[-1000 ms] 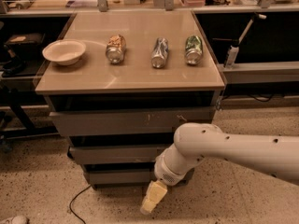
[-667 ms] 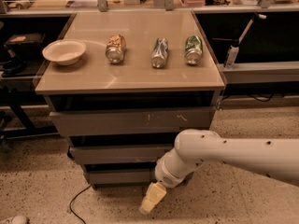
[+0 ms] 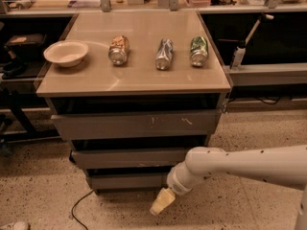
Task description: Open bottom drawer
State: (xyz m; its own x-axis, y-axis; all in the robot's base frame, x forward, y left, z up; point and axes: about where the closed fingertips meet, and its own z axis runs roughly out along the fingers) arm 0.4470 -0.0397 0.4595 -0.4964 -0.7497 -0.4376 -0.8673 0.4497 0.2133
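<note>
The bottom drawer (image 3: 125,180) is the lowest of three grey-brown fronts under the tan cabinet top (image 3: 139,75). Its plain front looks closed, set back below the middle drawer (image 3: 129,157). The top drawer (image 3: 136,124) carries white scuff marks. My white arm (image 3: 240,164) reaches in from the right, low near the floor. The gripper (image 3: 160,202) is a cream-coloured tip just in front of and below the bottom drawer's right end, pointing down-left.
On the top stand a white bowl (image 3: 66,52) at the left and three cans lying in a row (image 3: 119,49), (image 3: 164,53), (image 3: 198,50). A black cable (image 3: 79,206) lies on the speckled floor at front left. Dark shelving stands at both sides.
The arm has moved slightly; the gripper stays low in front of the bottom drawer's right end. The drawers have not moved.
</note>
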